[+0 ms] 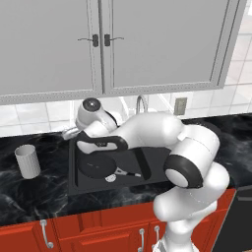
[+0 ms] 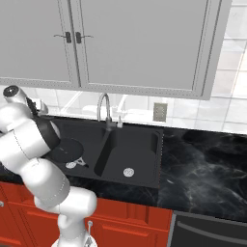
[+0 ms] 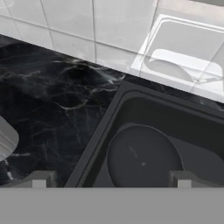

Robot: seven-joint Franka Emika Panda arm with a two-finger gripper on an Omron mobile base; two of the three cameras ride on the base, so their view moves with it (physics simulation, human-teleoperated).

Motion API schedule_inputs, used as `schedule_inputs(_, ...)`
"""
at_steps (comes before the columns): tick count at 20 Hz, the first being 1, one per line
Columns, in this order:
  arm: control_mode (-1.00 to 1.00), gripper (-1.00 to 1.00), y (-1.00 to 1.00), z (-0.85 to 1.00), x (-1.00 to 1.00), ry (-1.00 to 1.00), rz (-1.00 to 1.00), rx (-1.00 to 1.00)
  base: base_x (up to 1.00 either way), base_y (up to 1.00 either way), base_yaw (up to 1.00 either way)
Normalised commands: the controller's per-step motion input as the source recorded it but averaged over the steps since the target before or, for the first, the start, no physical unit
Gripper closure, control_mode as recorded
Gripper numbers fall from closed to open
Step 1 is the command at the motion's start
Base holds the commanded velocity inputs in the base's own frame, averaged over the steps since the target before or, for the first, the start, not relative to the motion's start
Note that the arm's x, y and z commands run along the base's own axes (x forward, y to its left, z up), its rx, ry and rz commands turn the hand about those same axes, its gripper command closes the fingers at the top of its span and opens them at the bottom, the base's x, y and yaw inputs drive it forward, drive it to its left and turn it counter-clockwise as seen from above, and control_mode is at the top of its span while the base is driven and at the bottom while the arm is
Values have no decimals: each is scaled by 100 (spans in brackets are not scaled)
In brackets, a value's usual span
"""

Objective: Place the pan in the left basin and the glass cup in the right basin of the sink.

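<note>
Down in the left basin (image 1: 81, 179) of the sink (image 2: 144, 181) you already have the pan (image 1: 96, 166), lying flat with its handle (image 1: 129, 173) pointing toward the divider, so I judge the first half of the task done. Your hand (image 3: 109, 180) sits above that basin's left edge with its fingers spread wide and nothing between them, released.

What remains is the glass cup (image 1: 28, 161). It stands upright on the black marble bench (image 1: 29, 197), well to the left of the sink; in the hand view its rim (image 3: 6, 139) just shows at the left edge.

Your next move, as I read it, is to swing the hand left over the bench, drop the open fingers around the cup's sides and close. After that you must carry it past the pan and the faucet (image 2: 102, 107) to the right basin (image 2: 132, 154), which lies bare apart from its drain (image 2: 128, 171).
</note>
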Motion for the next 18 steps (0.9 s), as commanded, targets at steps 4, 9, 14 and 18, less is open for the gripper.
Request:
schedule_inputs(4,-100,-100,26,15,0,0,0,0,0,0,0)
schedule_inputs(9,-100,-100,30,13,0,0,0,0,0,0,0)
schedule_inputs(14,-100,-100,38,1,0,0,0,0,0,0,0)
schedule_inputs(18,-100,-100,42,0,0,0,0,0,0,0,0)
